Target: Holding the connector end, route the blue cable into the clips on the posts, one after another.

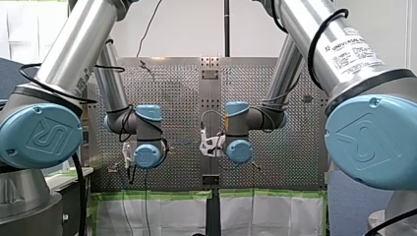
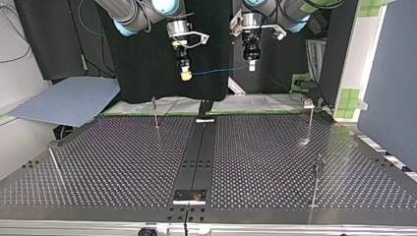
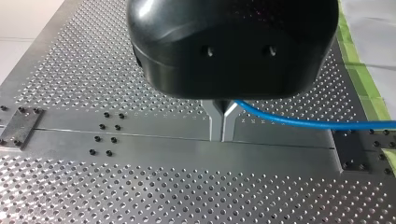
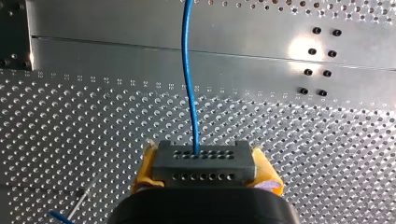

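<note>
Top view shows your blue cable (image 2: 216, 72) strung in the air between both grippers, well above the table (image 2: 123, 162). Your right gripper (image 2: 185, 74) is clamped on the connector (image 4: 204, 163); your left gripper (image 3: 222, 127) pinches the cable farther along. No post (image 2: 311, 123) down there has cable in its clip (image 2: 308, 103), so I'd judge routing hasn't started: every clip is left to do.

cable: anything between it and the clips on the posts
Nothing visible does. The cable is held in the air, and only open space lies between it and the posts on the table.
</note>
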